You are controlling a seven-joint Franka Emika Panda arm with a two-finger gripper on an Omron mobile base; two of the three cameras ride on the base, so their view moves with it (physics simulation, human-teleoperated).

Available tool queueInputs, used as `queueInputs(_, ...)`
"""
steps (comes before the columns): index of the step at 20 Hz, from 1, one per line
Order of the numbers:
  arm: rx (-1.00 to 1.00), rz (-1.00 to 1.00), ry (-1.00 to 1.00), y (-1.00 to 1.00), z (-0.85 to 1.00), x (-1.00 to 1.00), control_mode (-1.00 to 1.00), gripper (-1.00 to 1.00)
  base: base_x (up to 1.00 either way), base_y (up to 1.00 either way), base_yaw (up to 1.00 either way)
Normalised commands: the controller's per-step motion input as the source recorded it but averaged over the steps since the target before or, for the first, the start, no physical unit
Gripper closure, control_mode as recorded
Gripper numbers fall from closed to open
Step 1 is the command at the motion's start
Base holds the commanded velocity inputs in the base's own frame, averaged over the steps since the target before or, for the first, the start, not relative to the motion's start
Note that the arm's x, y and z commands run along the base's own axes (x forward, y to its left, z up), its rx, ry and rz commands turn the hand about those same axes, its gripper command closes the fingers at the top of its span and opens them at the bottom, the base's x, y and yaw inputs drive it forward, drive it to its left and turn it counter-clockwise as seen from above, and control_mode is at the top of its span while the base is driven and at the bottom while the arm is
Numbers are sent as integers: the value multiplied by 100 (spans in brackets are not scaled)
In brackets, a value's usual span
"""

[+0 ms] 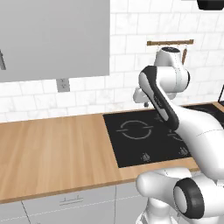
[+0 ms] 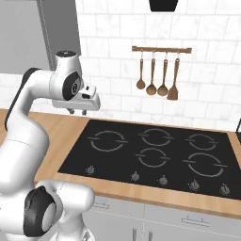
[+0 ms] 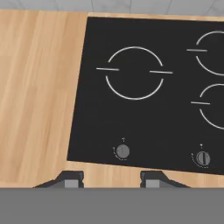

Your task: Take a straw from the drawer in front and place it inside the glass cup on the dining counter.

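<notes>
The pincer (image 3: 111,178) sits at the bottom centre of the hand view, its two dark fingertips (image 3: 72,178) spread apart with nothing between them, above the front edge of the wooden tabletop (image 3: 35,96) and the black cooktop (image 3: 144,113). In the right base view the pincer (image 2: 77,112) hangs left of centre, over the cooktop's (image 2: 155,155) back left corner. Four wooden utensils (image 2: 157,77) hang from a rail on the white tiled wall in the upper right. A closed drawer front (image 1: 70,203) shows along the lower left of the left base view, under the tabletop (image 1: 48,148). A wall socket (image 1: 63,85) sits at upper left.
</notes>
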Motion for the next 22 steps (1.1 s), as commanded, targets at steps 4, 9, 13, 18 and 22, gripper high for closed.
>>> queueInputs(4, 0, 0, 0, 0, 0, 0, 100, -100, 0, 0, 0)
queueInputs(9, 0, 0, 0, 0, 0, 0, 100, -100, -34, 27, -13)
queueInputs(13, 0, 0, 0, 0, 0, 0, 100, -100, -57, 55, -43)
queueInputs(18, 0, 0, 0, 0, 0, 0, 100, -100, -39, 71, -54)
queueInputs(22, 0, 0, 0, 0, 0, 0, 100, -100, -3, 64, -32)
